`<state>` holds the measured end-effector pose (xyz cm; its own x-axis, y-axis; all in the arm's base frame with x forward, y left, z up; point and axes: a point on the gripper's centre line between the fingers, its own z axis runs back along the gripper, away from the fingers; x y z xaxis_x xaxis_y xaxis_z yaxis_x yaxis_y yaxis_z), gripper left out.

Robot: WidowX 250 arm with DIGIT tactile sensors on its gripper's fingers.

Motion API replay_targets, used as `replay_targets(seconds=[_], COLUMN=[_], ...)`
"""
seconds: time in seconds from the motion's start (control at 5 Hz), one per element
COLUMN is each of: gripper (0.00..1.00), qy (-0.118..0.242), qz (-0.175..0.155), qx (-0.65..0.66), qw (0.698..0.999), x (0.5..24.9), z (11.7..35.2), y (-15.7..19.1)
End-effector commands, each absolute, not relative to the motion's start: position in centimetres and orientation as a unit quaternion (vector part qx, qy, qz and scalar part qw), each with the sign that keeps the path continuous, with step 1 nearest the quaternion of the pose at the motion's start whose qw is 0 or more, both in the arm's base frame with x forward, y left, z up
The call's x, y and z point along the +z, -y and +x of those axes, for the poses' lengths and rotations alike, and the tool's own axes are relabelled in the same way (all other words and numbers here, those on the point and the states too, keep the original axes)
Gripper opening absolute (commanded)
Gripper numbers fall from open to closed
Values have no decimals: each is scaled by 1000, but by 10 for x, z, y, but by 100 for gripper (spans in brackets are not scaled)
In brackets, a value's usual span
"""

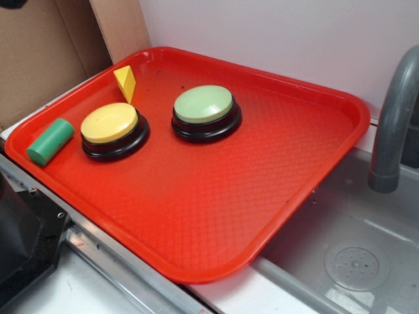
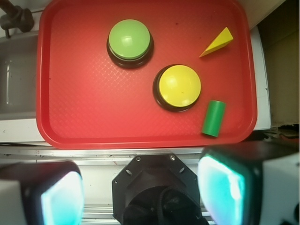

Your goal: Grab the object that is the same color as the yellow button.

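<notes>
Four things sit on the red tray [image 1: 216, 216], and none of them carries a label or any writing I can read. The tray is moulded plastic with rounded corners, a raised rim and a fine waffle texture across its floor.

The yellow wedge [image 1: 126, 83] is a small, smooth, solid triangular block. It stands near the tray's far left rim, just behind the yellow button [image 1: 110, 122], close to it but apart. In the wrist view the wedge [image 2: 217, 42] lies toward the upper right corner of the tray [image 2: 84, 117], its thin point aimed down at the yellow button [image 2: 179, 86].

That button has a glossy domed yellow top on a round black base. Beside it is a second button [image 1: 203, 104] of the same build, with a pale green top. A short green cylinder [image 1: 50, 141] lies on its side near the left rim, next to the yellow button, matte and smooth.

The claw [image 2: 140, 190] hangs off the tray's near edge, well away from the wedge; its two pale fingers [image 2: 58, 197] stand wide apart with nothing between them.

Off the tray's right side is a grey sink [image 1: 353, 242] with a round drain and a curved grey tap [image 1: 393, 124]. Brown cardboard [image 1: 46, 46] stands behind the tray on the left.
</notes>
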<state>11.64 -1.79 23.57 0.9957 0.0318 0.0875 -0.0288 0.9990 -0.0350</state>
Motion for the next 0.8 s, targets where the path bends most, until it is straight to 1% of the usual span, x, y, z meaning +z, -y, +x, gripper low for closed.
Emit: replay_targets(seconds=[0.0,0.2,0.4,0.6], gripper=[100,100,100,100], qy=[44,68,50,47], qz=[-17,-38,-58,-64], qx=[15,20,54,100], qw=[999,997,996,992], x=[236,223,208,192], z=[116,128,144,161], y=[18,13,-4,-22])
